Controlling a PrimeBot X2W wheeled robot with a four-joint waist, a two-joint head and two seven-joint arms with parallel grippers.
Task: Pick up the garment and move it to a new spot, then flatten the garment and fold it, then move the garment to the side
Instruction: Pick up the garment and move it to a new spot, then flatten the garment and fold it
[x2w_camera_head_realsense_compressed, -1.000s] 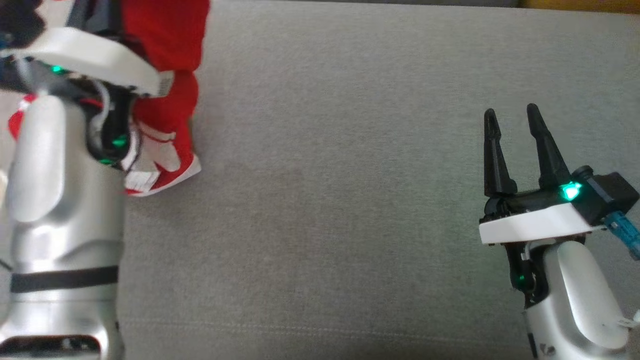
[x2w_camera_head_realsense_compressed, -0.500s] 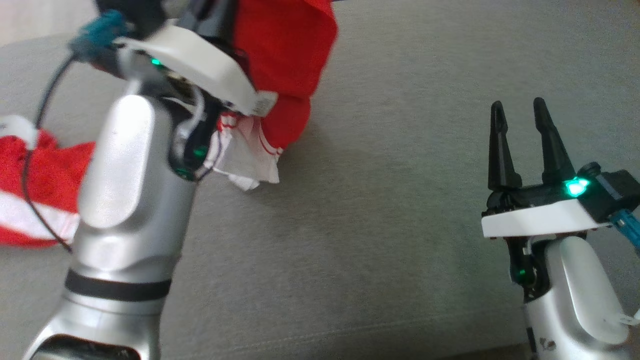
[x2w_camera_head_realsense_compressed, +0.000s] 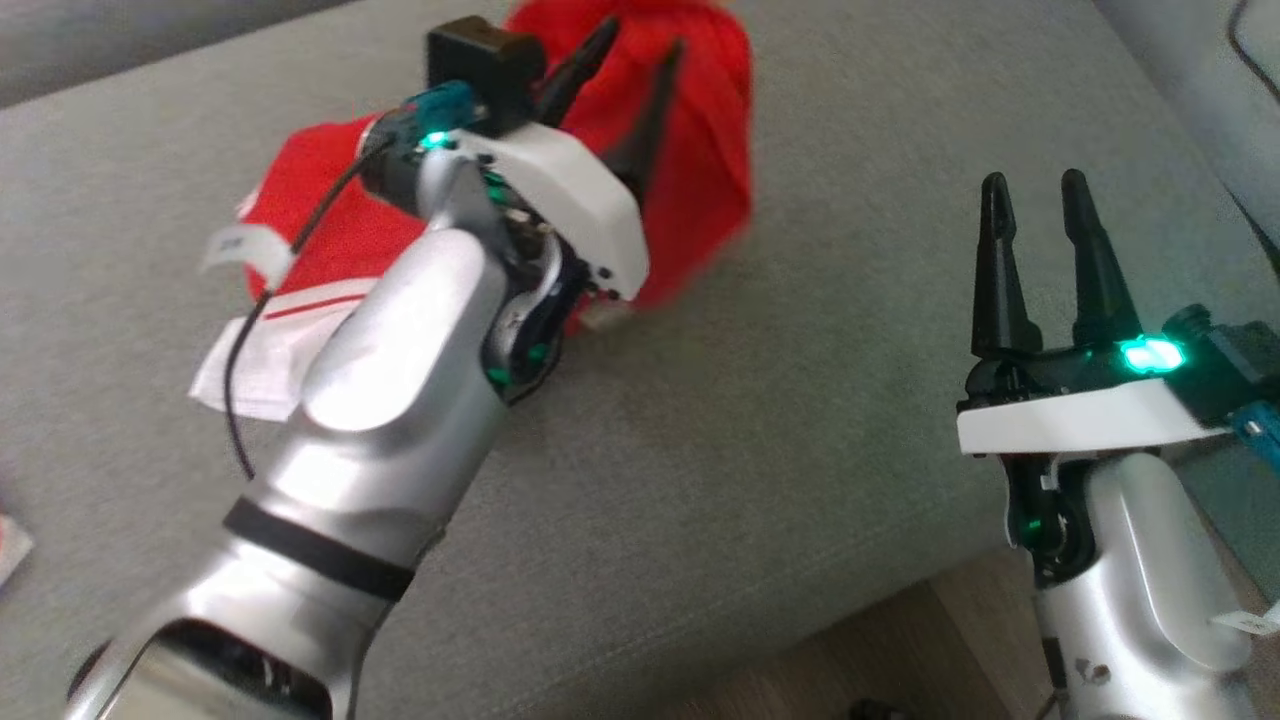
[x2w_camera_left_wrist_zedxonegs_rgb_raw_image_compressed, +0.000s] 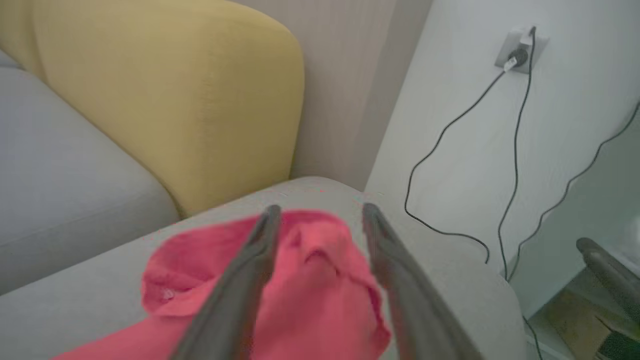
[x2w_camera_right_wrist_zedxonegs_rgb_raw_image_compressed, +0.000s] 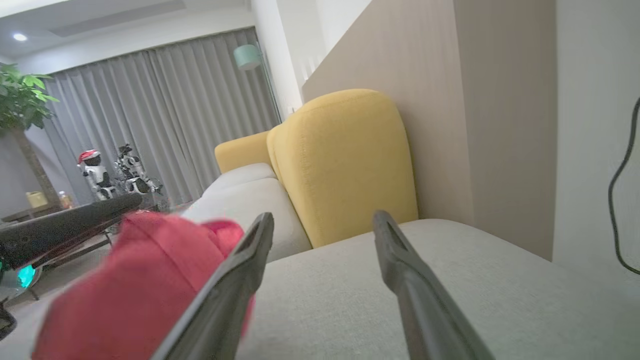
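Observation:
The garment (x2w_camera_head_realsense_compressed: 700, 170) is a red piece with a white striped hem (x2w_camera_head_realsense_compressed: 270, 345), lying bunched on the grey sofa cushion (x2w_camera_head_realsense_compressed: 760, 420). My left gripper (x2w_camera_head_realsense_compressed: 642, 38) hovers over the red heap with its fingers spread. In the left wrist view the left gripper (x2w_camera_left_wrist_zedxonegs_rgb_raw_image_compressed: 321, 209) is open and the garment (x2w_camera_left_wrist_zedxonegs_rgb_raw_image_compressed: 310, 300) lies below, between the fingers. Off to the right, my right gripper (x2w_camera_head_realsense_compressed: 1033, 183) stands open and holds nothing. In the right wrist view the right gripper (x2w_camera_right_wrist_zedxonegs_rgb_raw_image_compressed: 324, 216) points along the cushion, with the garment (x2w_camera_right_wrist_zedxonegs_rgb_raw_image_compressed: 130, 285) blurred at its left.
A yellow backrest (x2w_camera_left_wrist_zedxonegs_rgb_raw_image_compressed: 200, 100) rises behind the cushion. The cushion's edge drops to wooden floor (x2w_camera_head_realsense_compressed: 900, 650) at the lower right. A wall socket (x2w_camera_left_wrist_zedxonegs_rgb_raw_image_compressed: 517, 50) with black cables hangs on the white wall to the right.
The head camera has shifted. My left gripper has gone from shut on the garment to open, and the garment now rests heaped on the cushion. The right gripper stays open.

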